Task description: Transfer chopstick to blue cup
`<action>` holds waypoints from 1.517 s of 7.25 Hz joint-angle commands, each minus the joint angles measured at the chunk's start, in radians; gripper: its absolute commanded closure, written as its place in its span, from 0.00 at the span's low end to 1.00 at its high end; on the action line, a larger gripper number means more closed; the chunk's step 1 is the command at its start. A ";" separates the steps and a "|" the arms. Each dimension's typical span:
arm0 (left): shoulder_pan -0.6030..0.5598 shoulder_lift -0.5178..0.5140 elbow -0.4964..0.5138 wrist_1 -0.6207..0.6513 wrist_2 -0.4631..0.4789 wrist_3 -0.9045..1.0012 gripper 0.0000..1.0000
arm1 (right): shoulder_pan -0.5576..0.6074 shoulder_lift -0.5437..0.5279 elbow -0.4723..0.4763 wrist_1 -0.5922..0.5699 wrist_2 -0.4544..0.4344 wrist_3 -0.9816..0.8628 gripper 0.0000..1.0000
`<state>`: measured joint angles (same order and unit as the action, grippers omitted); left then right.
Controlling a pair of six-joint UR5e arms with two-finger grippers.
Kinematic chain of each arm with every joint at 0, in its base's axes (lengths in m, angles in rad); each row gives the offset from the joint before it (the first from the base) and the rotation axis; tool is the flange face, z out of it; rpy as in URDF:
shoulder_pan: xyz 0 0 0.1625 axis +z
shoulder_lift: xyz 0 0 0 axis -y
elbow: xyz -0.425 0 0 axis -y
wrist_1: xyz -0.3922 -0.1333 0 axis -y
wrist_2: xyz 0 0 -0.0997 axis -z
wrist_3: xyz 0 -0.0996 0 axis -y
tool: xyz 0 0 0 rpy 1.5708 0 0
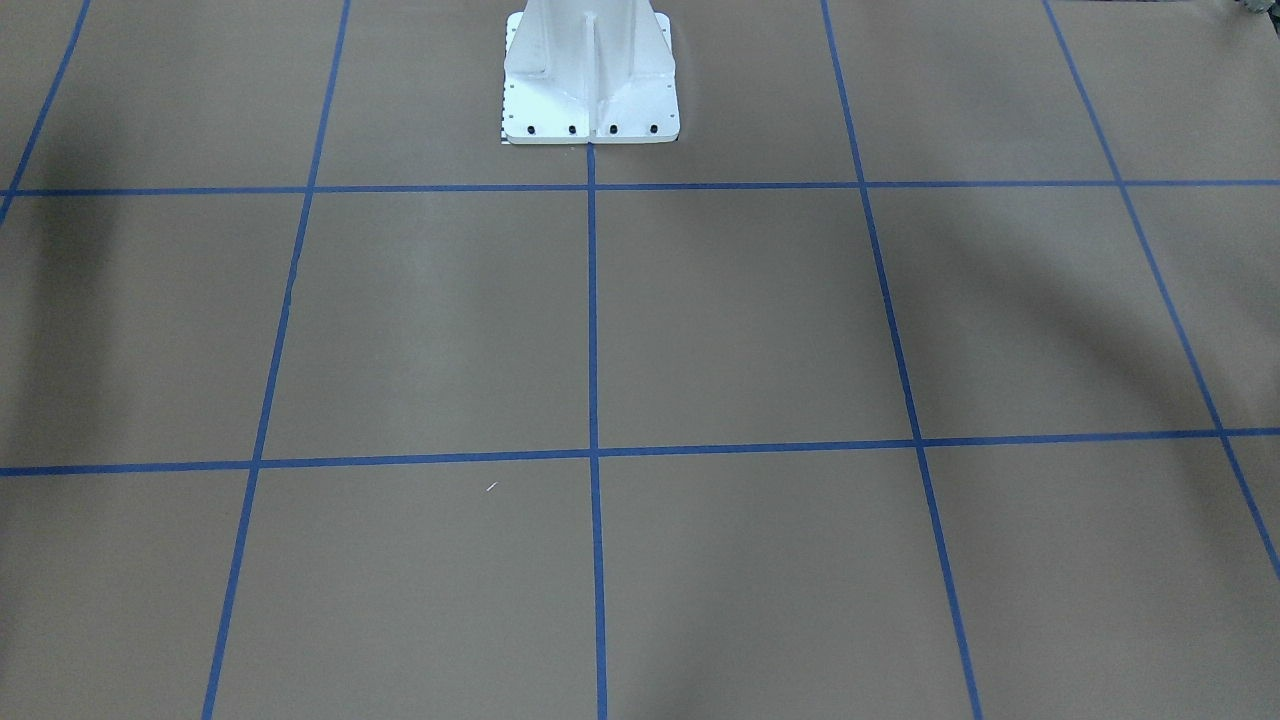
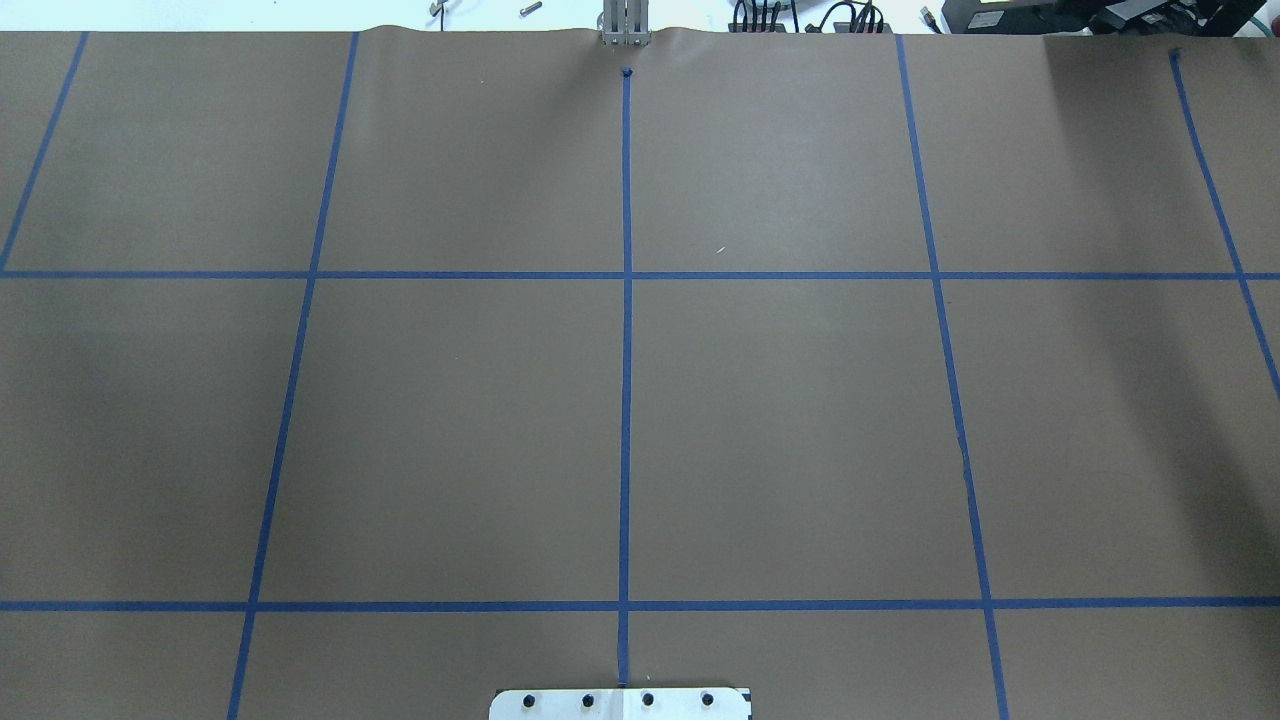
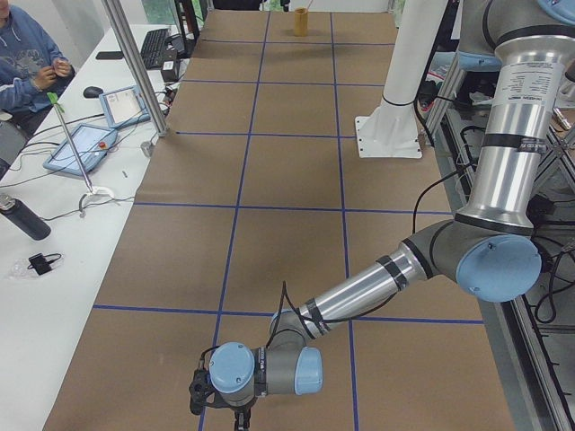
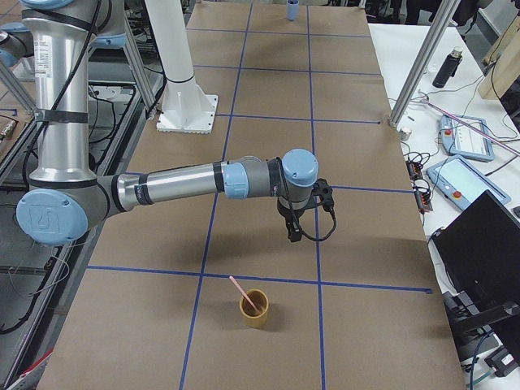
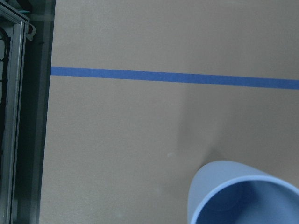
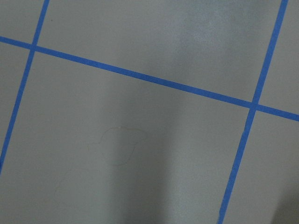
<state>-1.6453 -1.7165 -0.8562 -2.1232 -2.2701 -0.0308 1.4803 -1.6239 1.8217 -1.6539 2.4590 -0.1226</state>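
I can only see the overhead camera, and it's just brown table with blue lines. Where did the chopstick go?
Observer: The exterior right view shows it. The chopstick leans inside a yellow-brown cup at the end of the table on the robot's right.
Operator: Where's the blue cup then?
Observer: The blue cup is at the opposite end, on the robot's left. The left wrist camera looks down into it.
Operator: Is an arm holding the stick?
Observer: No. The right gripper hangs over the table, apart from the stick and its cup. I can't tell if it's open or shut.
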 commanded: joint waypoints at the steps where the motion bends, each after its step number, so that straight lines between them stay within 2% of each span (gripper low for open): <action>1: 0.010 0.000 -0.001 -0.009 -0.002 -0.026 0.79 | 0.000 0.001 -0.002 0.000 0.002 0.000 0.00; 2: 0.010 -0.002 -0.006 -0.003 -0.003 -0.027 1.00 | 0.000 0.001 -0.002 0.000 0.005 0.000 0.00; 3: 0.012 -0.005 -0.039 0.024 -0.014 -0.046 1.00 | 0.000 -0.001 -0.004 0.000 0.020 0.000 0.00; 4: 0.012 -0.005 -0.123 0.149 -0.105 -0.058 1.00 | 0.000 -0.001 -0.004 0.000 0.021 0.000 0.00; 6: 0.012 -0.015 -0.325 0.413 -0.257 -0.052 1.00 | 0.000 -0.001 -0.005 0.000 0.021 0.000 0.00; 8: 0.012 -0.037 -0.562 0.643 -0.339 -0.084 1.00 | -0.002 0.001 -0.005 0.000 0.044 0.000 0.00; 9: 0.057 -0.090 -0.657 0.673 -0.379 -0.216 1.00 | -0.003 0.001 -0.004 0.000 0.044 0.000 0.00; 10: 0.147 -0.100 -0.750 0.677 -0.367 -0.303 1.00 | -0.006 0.004 -0.004 0.000 0.043 0.000 0.00; 11: 0.251 -0.156 -0.827 0.675 -0.280 -0.474 1.00 | -0.008 0.007 -0.004 0.000 0.043 0.001 0.00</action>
<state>-1.5095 -1.8184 -1.5746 -1.4587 -2.6129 -0.3269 1.4750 -1.6201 1.8175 -1.6537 2.5017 -0.1224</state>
